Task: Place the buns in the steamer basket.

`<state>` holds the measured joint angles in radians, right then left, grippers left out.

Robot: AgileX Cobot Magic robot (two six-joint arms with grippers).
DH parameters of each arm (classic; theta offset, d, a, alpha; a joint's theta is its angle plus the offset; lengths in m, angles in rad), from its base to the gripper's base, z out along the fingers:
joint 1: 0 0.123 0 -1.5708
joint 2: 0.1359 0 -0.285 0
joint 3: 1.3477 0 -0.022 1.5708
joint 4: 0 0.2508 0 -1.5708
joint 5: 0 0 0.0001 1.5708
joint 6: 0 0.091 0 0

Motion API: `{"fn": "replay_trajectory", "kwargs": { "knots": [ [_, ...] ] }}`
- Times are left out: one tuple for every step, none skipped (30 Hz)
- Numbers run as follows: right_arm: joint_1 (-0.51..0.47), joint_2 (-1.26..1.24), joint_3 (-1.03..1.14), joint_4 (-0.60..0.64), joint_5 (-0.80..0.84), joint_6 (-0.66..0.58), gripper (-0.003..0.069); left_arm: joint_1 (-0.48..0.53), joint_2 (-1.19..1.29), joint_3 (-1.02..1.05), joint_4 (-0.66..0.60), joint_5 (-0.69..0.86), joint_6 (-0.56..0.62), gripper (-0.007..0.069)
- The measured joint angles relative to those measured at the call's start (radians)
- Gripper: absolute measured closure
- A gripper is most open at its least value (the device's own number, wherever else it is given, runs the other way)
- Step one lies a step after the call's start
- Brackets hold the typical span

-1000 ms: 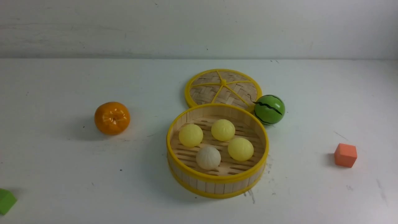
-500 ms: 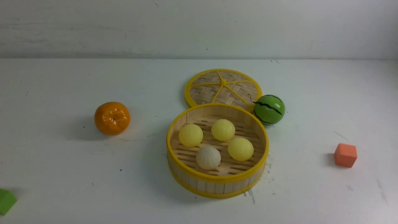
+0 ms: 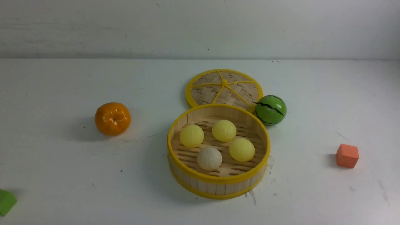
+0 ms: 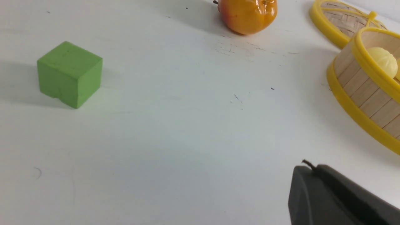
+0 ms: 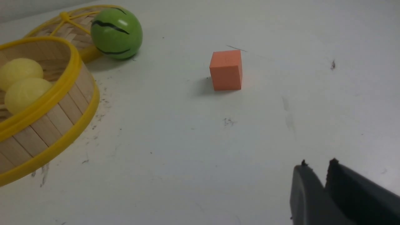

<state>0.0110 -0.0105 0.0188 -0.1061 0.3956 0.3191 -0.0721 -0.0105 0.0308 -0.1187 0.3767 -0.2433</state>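
nearby, watermelon ball (image 3: 270,110) seemingly touches lid (image 3: 223,87) behind steamer basket (image 3: 218,185).

front overview, low wrist views sharing basket (image 3: 218,184)

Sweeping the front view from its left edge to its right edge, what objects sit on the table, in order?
green block → orange → steamer basket holding the four buns → watermelon ball → orange-red cube. The woven lid overlaps the basket's span, so it is left out.
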Motion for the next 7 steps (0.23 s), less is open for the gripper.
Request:
{"fn": "replay_trajectory", "kwargs": {
  "knots": [
    [0.000, 0.000, 0.000, 0.000, 0.000, 0.000, 0.0557, 0.000, 0.000, 0.000, 0.000, 0.000, 0.000, 0.0638],
    [0.000, 0.000, 0.000, 0.000, 0.000, 0.000, 0.0555, 0.000, 0.000, 0.000, 0.000, 0.000, 0.000, 0.0638],
    [0.000, 0.000, 0.000, 0.000, 0.000, 0.000, 0.0554, 0.000, 0.000, 0.000, 0.000, 0.000, 0.000, 0.0638],
    [0.000, 0.000, 0.000, 0.000, 0.000, 0.000, 0.0553, 0.000, 0.000, 0.000, 0.000, 0.000, 0.000, 0.0637],
    [0.000, 0.000, 0.000, 0.000, 0.000, 0.000, 0.0553, 0.000, 0.000, 0.000, 0.000, 0.000, 0.000, 0.0637],
    [0.000, 0.000, 0.000, 0.000, 0.000, 0.000, 0.0553, 0.000, 0.000, 0.000, 0.000, 0.000, 0.000, 0.0637],
    [0.000, 0.000, 0.000, 0.000, 0.000, 0.000, 0.0553, 0.000, 0.000, 0.000, 0.000, 0.000, 0.000, 0.0637]
  ]
}}
